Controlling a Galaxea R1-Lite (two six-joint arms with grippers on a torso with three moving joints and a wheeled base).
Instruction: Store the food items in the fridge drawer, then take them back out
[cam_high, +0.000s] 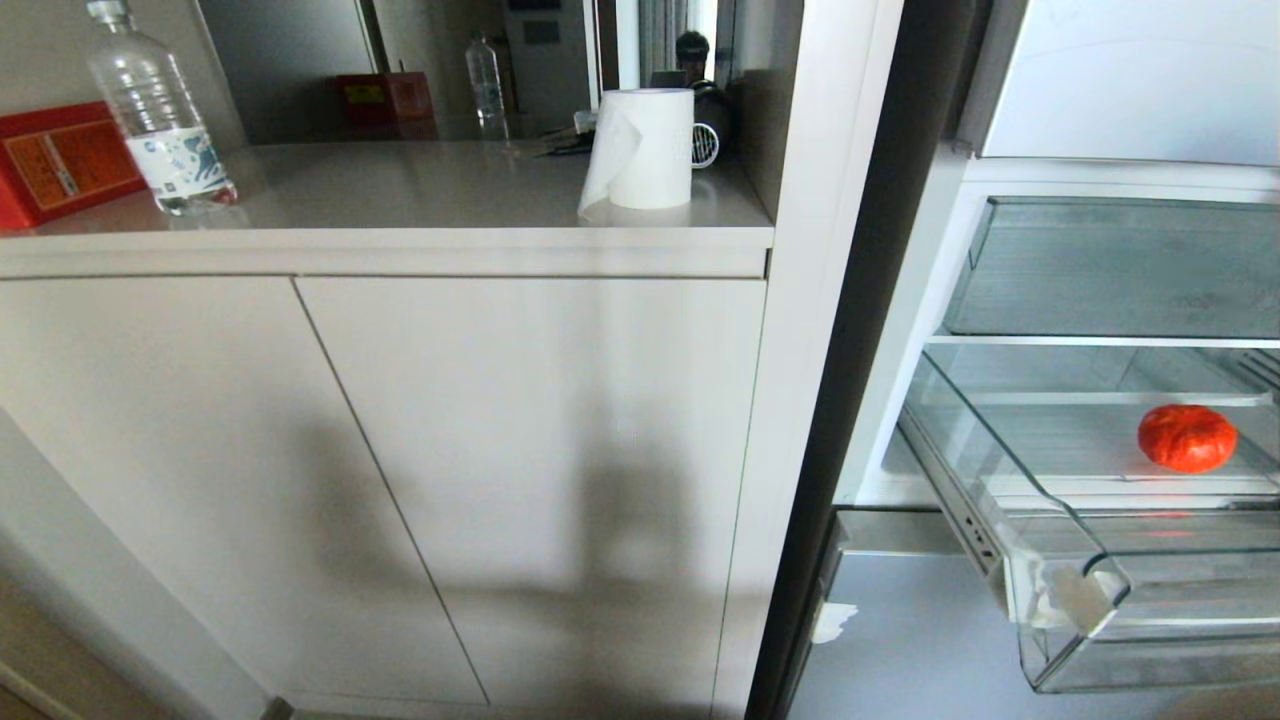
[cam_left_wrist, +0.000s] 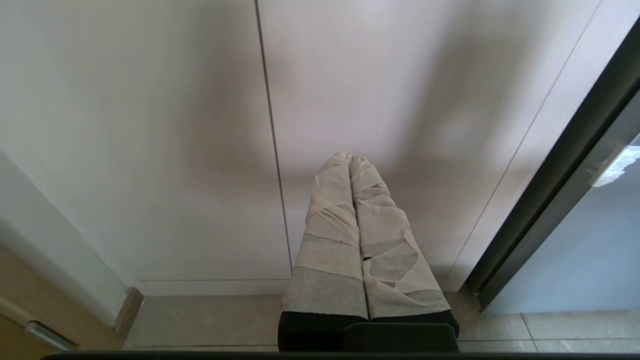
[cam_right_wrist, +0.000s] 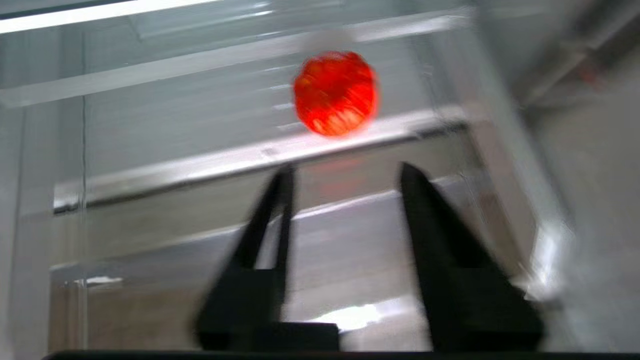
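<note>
Pointing our right gripper (cam_right_wrist: 345, 172) into the fridge drawer (cam_high: 1075, 600), jaws apart and empty, we face the orange-red fruit (cam_right_wrist: 335, 93); our left gripper (cam_left_wrist: 350, 160) hangs closed.

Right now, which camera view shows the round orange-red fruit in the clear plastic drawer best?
The head view: the round orange-red fruit appears sharp, lying on the floor of the clear plastic fridge drawer, apart from its front lip. The right wrist view shows the fruit blurred, beyond the open right end effector. The left wrist view does not show it.
</note>
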